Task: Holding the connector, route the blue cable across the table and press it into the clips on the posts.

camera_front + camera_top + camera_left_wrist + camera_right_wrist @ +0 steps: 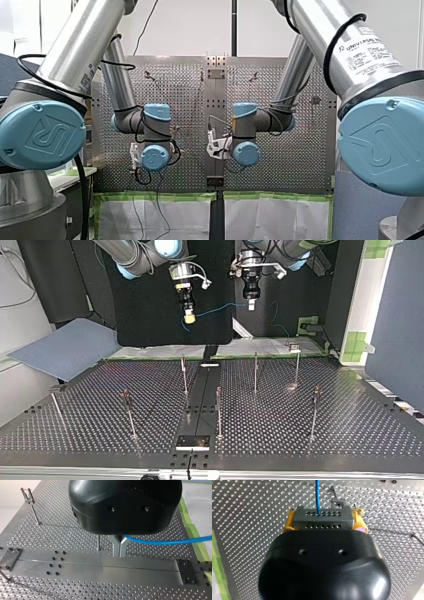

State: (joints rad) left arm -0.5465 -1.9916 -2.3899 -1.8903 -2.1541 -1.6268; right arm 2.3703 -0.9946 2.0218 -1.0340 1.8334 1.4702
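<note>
In the right wrist view my right gripper (pixel 325 521) is shut on a grey connector (pixel 322 517) with rows of holes, yellow pads (pixel 289 522) on both its sides. The blue cable (pixel 317 495) leaves the connector's face. In the left wrist view my left gripper (pixel 120 552) has its metal fingers (pixel 116 547) shut on the blue cable (pixel 162 542), which runs off sideways. In the top view both grippers hang high above the table's far edge: my right gripper (pixel 189 316) beside my left gripper (pixel 251 304), the cable (pixel 220 307) strung between them. Several thin posts (pixel 255 371) with clips stand on the table.
The perforated table (pixel 350 425) carries a metal strip (pixel 100 567) down its middle with a small plate (pixel 192 441) at the near end. A clip post (pixel 29 498) stands far off ahead of my left gripper. A grey-blue sheet (pixel 65 347) lies at the top view's left.
</note>
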